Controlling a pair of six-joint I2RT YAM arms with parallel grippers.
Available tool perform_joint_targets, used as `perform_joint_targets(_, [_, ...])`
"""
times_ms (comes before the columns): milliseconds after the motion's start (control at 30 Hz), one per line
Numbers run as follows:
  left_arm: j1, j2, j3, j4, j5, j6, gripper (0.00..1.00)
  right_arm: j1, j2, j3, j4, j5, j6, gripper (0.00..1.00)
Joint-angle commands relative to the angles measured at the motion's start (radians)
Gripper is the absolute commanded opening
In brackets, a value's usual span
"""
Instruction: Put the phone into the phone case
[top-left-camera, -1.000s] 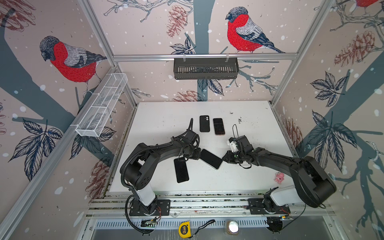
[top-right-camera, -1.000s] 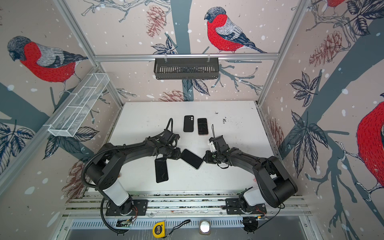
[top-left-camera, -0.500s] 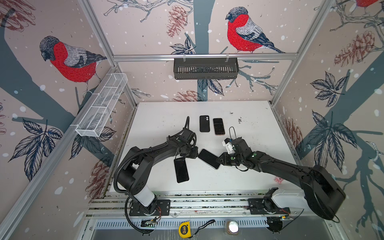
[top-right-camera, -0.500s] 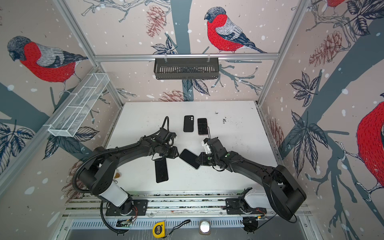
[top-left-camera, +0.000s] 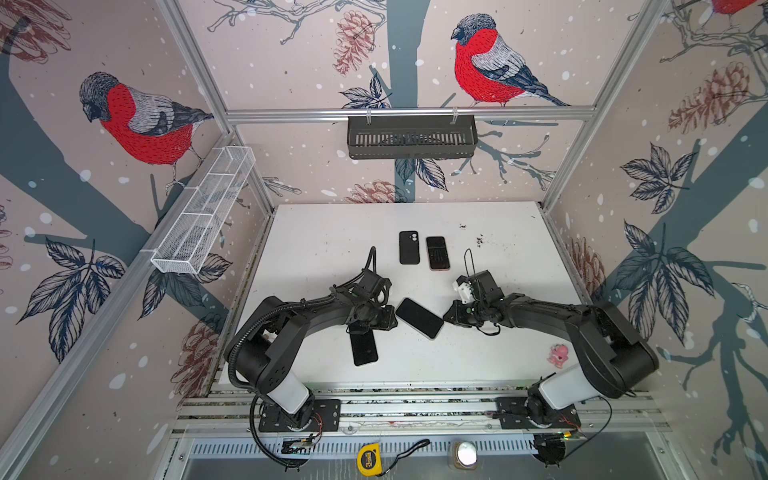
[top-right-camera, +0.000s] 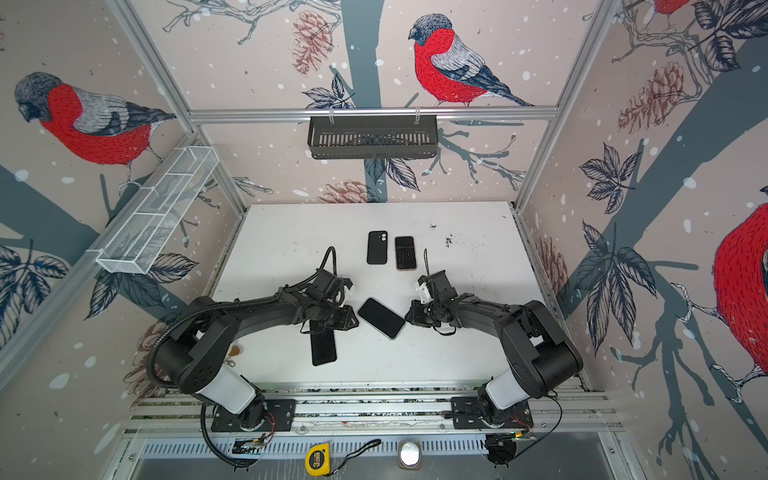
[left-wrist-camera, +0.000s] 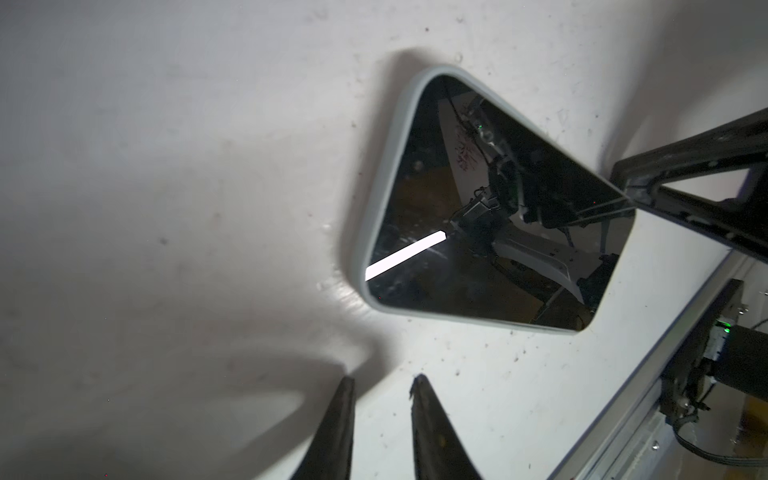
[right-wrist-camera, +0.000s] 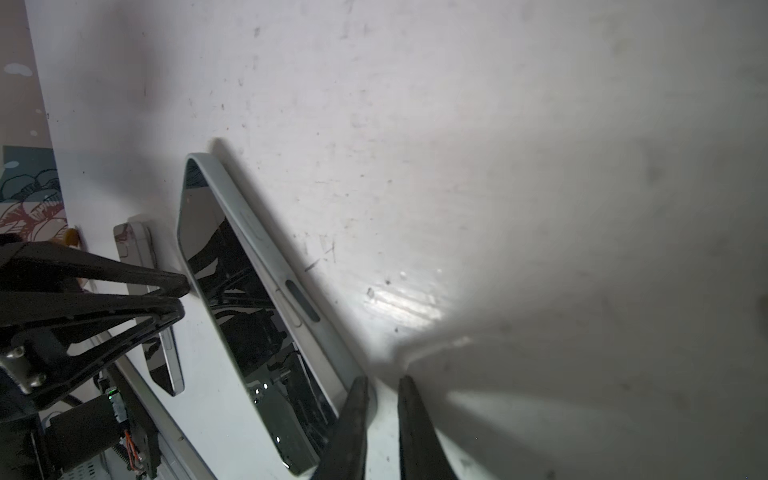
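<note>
Broad bare room on the white table (top-left-camera: 324, 249) toward the back and both side edges. At the left gripper (left-wrist-camera: 380, 380), only a narrow gap, nothing pinched, tips just short of the slanted phone (top-left-camera: 419, 318). At the right gripper (right-wrist-camera: 384, 380), likewise barely parted and empty, one finger against the phone's corner. Flat at mid-table between both, the phone; well behind it, the phone case (top-left-camera: 409, 247), beside a second phone (top-left-camera: 437, 252).
</note>
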Motion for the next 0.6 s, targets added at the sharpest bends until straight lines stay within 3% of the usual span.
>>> perform_joint_targets(0, [-0.002, 0.015, -0.007, 0.018, 0.003, -0.022, 0.28, 0.032, -0.021, -0.018, 0.037, -0.018, 0.013, 0.17])
perform_joint_targets(200, [0.001, 0.014, 0.046, -0.03, -0.033, 0.007, 0.28, 0.125, -0.106, -0.083, 0.058, 0.012, 0.081, 0.16])
perform_joint_targets(367, [0.016, 0.008, 0.079, -0.077, -0.064, 0.032, 0.28, 0.122, -0.175, -0.087, 0.017, 0.06, 0.081, 0.17])
perform_joint_targets(567, [0.015, 0.028, 0.11, -0.106, -0.076, 0.046, 0.29, 0.128, -0.156, -0.034, -0.047, 0.065, 0.038, 0.17])
